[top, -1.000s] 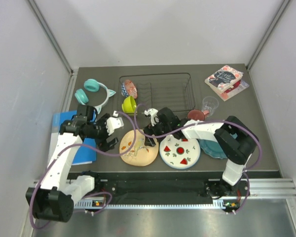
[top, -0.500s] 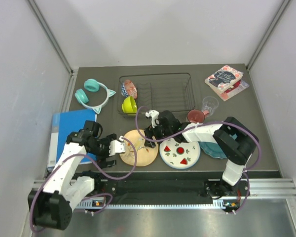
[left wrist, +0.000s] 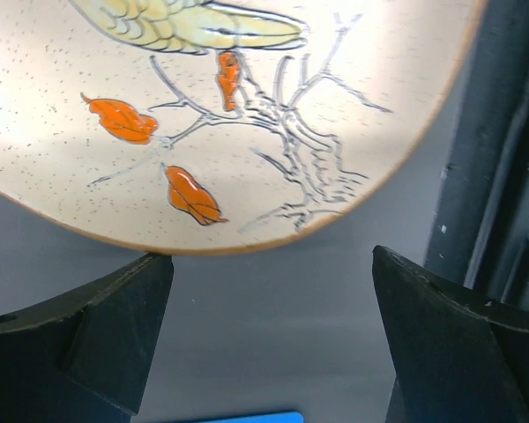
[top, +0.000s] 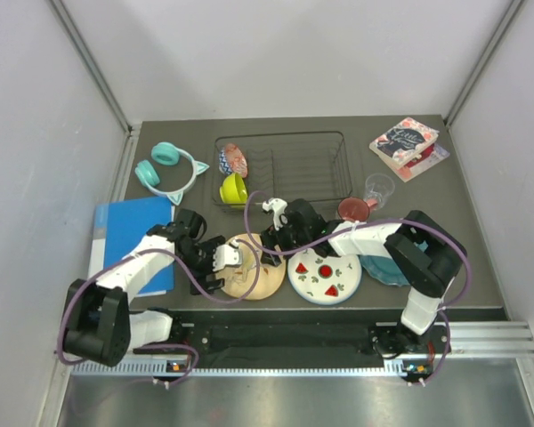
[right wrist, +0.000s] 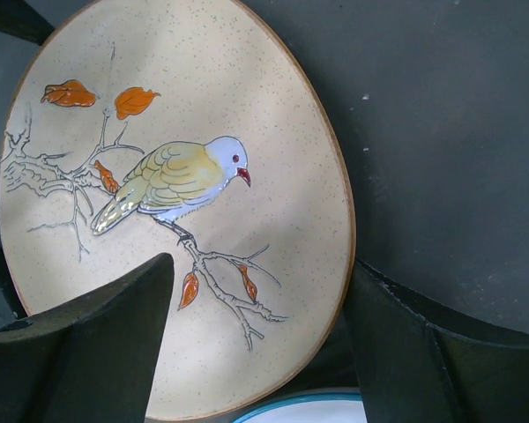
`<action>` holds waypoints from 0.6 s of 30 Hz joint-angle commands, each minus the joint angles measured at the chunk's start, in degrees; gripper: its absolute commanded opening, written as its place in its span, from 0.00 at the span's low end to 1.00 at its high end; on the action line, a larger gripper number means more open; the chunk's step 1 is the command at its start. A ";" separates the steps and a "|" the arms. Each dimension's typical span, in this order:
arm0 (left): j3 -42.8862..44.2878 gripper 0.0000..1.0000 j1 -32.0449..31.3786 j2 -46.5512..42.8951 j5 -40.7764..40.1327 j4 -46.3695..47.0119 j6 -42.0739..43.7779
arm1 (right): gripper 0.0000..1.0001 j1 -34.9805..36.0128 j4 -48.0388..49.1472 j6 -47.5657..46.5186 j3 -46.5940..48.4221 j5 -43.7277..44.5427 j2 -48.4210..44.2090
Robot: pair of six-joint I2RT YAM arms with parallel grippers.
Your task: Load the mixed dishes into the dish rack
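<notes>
The tabletop (top: 187, 132) carries the rack (top: 281, 134) well beyond both grippers, with two small bowls already in its left end. The bird plate (top: 249, 277) is not in the rack. It sits between the two grippers, on the tabletop.

The left gripper (left wrist: 269, 264) is spread as wide as it goes and grips nothing. The plate's rim is just ahead of its fingertips and is not yet between them. The right gripper (right wrist: 257, 269) also has its fingers apart. They straddle the plate's face from the far side and clamp nothing. The watermelon plate (top: 325, 274) lies just to the right gripper's outer side.

The step in hand appears to be getting a hold on the bird plate. To do it well, one gripper should probably steady or tip the far rim. The other should slide in low so the rim passes between its fingers before they close. Closing too soon would likely only push the plate away. The right arm should also stay off the watermelon plate.
</notes>
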 commanded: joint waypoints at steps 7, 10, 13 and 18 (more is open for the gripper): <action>-0.08 0.99 -0.77 4.44 0.01 15.07 -10.38 | 0.70 1.02 -4.87 -1.26 1.78 -4.76 2.08; -0.78 0.99 -0.77 4.35 -0.34 18.78 -14.60 | 0.67 1.10 -5.92 -2.23 2.30 -5.12 2.08; -2.19 0.99 -0.77 4.00 -0.52 22.38 -17.25 | 0.65 0.84 -8.48 -3.64 3.27 -4.67 2.79; -3.95 0.99 -0.77 3.12 -0.52 25.11 -19.53 | 0.57 0.75 -10.58 -4.51 5.29 -7.22 2.61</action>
